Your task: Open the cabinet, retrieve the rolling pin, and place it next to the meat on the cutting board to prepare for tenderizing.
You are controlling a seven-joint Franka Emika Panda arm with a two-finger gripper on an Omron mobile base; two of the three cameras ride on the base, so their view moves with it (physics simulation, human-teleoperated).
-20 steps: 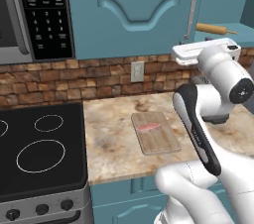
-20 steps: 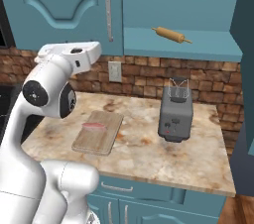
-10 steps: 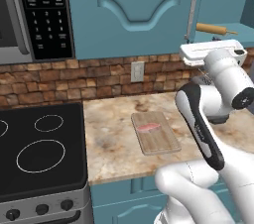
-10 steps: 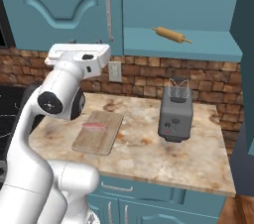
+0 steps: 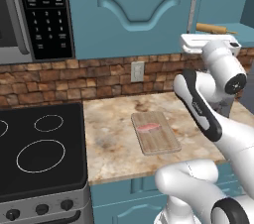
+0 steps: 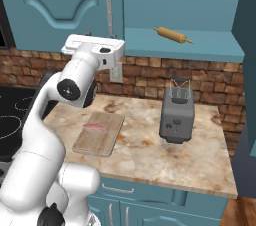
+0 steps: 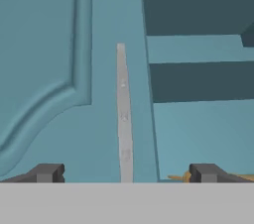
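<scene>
The cabinet's [image 5: 134, 5] left door is closed, with its silver bar handle [image 5: 191, 5] along the right edge; the right half stands open. The rolling pin [image 6: 172, 35] lies on the teal shelf [image 6: 200, 47] inside and is also seen in the left base view [image 5: 214, 29]. My gripper [image 7: 126, 173] is open, held high and facing the door, its fingertips [image 7: 47, 172] straddling the handle [image 7: 123, 114] at a distance. An orange sliver of the rolling pin [image 7: 181, 177] peeks beside the right tip. The meat [image 5: 149, 127] lies on the cutting board [image 5: 158, 141] on the counter below.
A grey toaster [image 6: 176, 115] stands on the counter right of the board. A black stove [image 5: 34, 153] lies to the left, with a microwave [image 5: 30, 10] above it. The opened right door [image 6: 246, 95] juts out at the far right. A wall outlet [image 5: 137, 71] sits on the brick backsplash.
The hand has risen slightly and shifted right, toward the door handle and the open shelf. The jaws stayed wide. Nothing else moved.
</scene>
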